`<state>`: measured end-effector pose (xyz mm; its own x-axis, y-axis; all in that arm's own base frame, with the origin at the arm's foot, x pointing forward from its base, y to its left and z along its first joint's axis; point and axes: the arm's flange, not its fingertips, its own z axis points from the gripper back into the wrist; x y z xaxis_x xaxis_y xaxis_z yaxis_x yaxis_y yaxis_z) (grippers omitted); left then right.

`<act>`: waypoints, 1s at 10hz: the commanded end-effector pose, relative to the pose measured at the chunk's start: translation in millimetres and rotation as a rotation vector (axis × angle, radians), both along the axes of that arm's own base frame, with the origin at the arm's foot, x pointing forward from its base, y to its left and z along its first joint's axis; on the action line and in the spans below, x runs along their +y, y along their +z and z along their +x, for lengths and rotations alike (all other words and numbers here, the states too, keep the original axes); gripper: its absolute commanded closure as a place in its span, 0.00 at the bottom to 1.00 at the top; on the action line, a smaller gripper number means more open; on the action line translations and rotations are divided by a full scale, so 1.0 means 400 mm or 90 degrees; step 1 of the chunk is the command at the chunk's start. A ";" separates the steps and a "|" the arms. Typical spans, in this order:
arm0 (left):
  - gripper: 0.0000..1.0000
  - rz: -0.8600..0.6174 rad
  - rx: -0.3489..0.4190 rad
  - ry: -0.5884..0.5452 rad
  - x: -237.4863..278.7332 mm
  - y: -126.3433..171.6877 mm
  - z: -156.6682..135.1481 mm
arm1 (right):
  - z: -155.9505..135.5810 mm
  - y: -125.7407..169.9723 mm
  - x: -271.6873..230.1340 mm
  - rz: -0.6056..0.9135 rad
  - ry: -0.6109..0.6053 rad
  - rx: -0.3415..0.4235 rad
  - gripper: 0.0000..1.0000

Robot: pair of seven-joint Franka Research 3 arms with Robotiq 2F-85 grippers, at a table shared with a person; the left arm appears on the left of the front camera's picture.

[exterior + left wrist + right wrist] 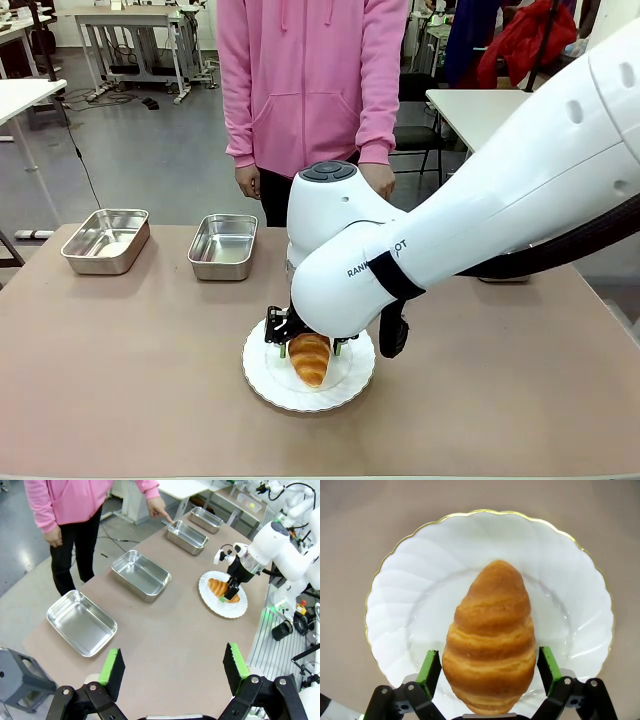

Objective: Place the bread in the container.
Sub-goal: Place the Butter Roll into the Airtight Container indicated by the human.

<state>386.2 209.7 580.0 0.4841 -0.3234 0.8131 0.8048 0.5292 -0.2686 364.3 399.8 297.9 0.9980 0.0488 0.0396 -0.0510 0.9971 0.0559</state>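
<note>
The bread [491, 640], a golden-brown ridged roll, lies on a white scalloped plate [420, 580] near the table's front middle [310, 362]. My right gripper [488, 665] is open and lowered over it, with one green pad on each side of the roll's wide end; it also appears from in front [310, 349] and from the side [231, 591]. Several steel containers stand in a row along the far side. A person's finger [167, 518] points at the corner of one container [187, 536]. My left gripper [173, 667] hangs open and holds nothing above the table's left end.
Two more pans [106, 240] [223, 246] sit at the far left of the table, and another [206, 519] at the far right end. A person in a pink hoodie [310, 80] stands at the far edge. Bare tabletop lies between plate and pans.
</note>
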 end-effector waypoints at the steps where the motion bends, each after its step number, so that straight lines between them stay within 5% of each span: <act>1: 0.00 -0.008 0.003 0.000 -0.002 0.009 -0.003 | 0.006 -0.013 0.034 -0.019 -0.020 -0.013 0.00; 4: 0.00 -0.008 0.003 0.000 -0.002 0.009 -0.003 | 0.005 -0.011 0.034 -0.043 -0.033 -0.013 0.37; 5: 0.00 -0.008 0.003 0.000 -0.002 0.009 -0.003 | 0.002 -0.011 0.033 -0.046 -0.029 -0.011 0.40; 6: 0.00 -0.008 0.003 0.000 -0.002 0.009 -0.003 | -0.001 -0.010 0.031 -0.052 -0.022 -0.010 0.57; 7: 0.00 -0.008 0.003 0.000 -0.002 0.009 -0.003 | 0.003 -0.017 0.031 -0.100 -0.022 -0.009 0.60; 8: 0.00 -0.008 0.003 0.000 -0.002 0.009 -0.003 | 0.004 0.005 0.015 -0.023 -0.010 0.002 0.60; 10: 0.00 -0.008 0.003 0.000 -0.002 0.009 -0.003 | 0.004 0.005 0.015 -0.023 -0.010 0.002 0.60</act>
